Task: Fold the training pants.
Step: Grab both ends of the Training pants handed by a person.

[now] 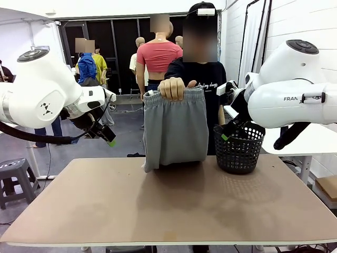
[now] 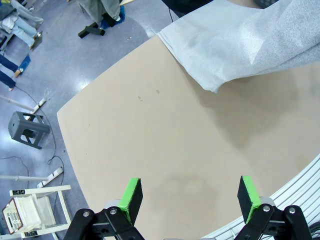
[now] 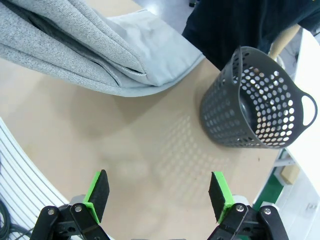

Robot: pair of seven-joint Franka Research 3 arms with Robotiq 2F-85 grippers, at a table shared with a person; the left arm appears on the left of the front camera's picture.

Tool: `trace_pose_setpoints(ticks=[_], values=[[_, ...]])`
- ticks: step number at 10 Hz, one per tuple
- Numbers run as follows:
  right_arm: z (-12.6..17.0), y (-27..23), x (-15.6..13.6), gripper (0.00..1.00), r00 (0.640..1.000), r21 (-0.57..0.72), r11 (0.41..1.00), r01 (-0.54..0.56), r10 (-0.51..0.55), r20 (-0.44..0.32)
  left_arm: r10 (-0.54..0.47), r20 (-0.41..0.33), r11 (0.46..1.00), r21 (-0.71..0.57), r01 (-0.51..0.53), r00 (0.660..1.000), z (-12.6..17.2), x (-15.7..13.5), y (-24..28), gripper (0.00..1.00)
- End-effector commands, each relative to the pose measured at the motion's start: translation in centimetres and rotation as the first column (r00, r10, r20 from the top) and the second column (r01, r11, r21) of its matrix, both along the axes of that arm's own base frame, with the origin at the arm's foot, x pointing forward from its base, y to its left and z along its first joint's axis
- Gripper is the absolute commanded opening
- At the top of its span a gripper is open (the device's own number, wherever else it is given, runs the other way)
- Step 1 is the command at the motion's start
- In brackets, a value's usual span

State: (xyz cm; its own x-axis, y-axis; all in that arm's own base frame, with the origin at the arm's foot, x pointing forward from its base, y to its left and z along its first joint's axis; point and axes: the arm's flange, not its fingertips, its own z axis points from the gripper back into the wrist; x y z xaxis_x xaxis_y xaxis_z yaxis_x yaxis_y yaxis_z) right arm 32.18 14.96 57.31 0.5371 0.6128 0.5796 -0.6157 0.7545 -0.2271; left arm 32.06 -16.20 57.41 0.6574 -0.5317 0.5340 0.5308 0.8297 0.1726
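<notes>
A person across the table holds the light grey training pants [image 1: 175, 129] up by the waistband in one hand [image 1: 172, 88]; the lower end hangs above the far part of the table. The pants also hang into the left wrist view [image 2: 240, 42] and the right wrist view [image 3: 75, 45]. My left gripper [image 1: 108, 136] hovers above the table's left side, open, green pads [image 2: 131, 198] wide apart over bare tabletop. My right gripper [image 1: 229, 132] is raised at the right by the basket, open as well, pads [image 3: 98, 194] spread with nothing between them.
A black mesh basket [image 1: 239, 147] stands at the table's far right, also in the right wrist view [image 3: 255, 107]. The brown tabletop [image 1: 168, 205] is bare in front. A grey stool [image 1: 13, 176] stands on the floor at left. People stand behind.
</notes>
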Motion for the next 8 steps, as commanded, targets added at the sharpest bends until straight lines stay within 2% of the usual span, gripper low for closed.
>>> trace_pose_setpoints(ticks=[1,8], values=[[0.02,0.00,-0.02,1.00,1.000,0.008,1.000,-0.007,0.007,-0.003,-0.001,-0.001,1.000,-0.003,0.001,1.000,0.05,0.05,-0.01,1.00],[0.02,0.00,-0.02,1.00,1.000,0.008,1.000,-0.007,0.007,-0.003,-0.001,-0.001,1.000,-0.003,0.001,1.000,0.05,0.05,-0.01,1.00]])
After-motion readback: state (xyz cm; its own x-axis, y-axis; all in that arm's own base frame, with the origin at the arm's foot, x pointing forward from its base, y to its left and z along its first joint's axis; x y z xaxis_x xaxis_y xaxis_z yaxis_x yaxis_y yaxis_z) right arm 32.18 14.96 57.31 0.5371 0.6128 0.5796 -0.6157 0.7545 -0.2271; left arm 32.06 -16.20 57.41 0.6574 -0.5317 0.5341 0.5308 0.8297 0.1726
